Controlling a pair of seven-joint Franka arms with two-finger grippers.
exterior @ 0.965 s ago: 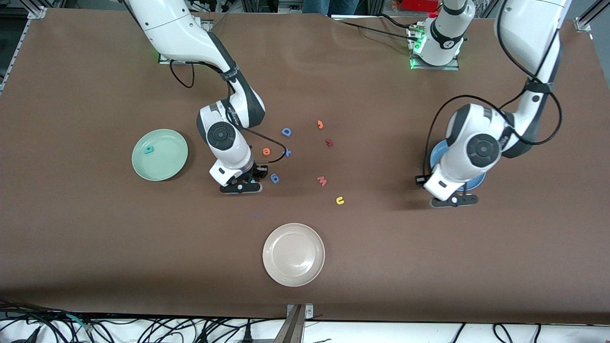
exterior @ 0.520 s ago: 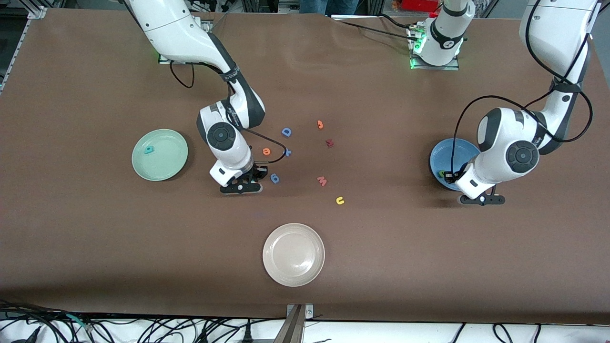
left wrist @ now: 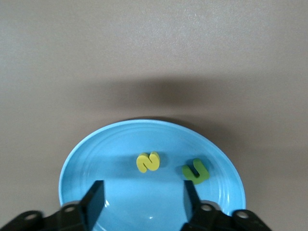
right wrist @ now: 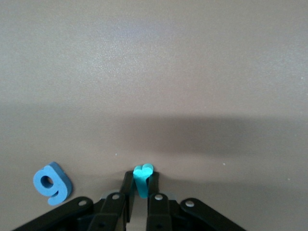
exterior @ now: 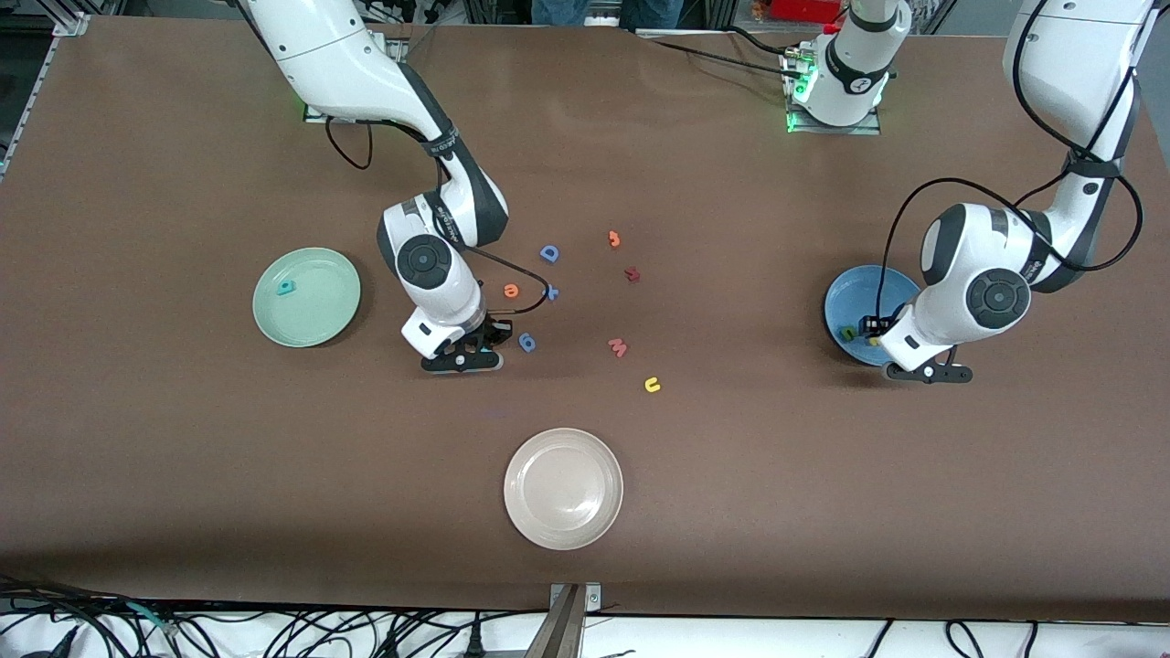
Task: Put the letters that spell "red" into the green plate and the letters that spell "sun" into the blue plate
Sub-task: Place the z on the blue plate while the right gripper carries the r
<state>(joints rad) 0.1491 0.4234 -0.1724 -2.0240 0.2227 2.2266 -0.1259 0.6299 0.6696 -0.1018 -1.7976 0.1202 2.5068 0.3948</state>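
Left tool [left wrist: 142, 204] now gapes empty over blue plate [left wrist: 96, 154], yellow letter released beside green one; right tool [right wrist: 138, 192] pinches teal letter [right wrist: 143, 179] at bench [right wrist: 154, 72] level.

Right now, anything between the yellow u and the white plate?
Nothing. In the front view only bare brown table separates the yellow u from the white plate.

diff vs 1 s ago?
The left pincer shifted toward the left arm's end of the table, over the blue plate, and opened: the yellow letter now lies there beside the green one. The right pincer closed on a teal letter at the table. Loose letters and the other plates stayed put.
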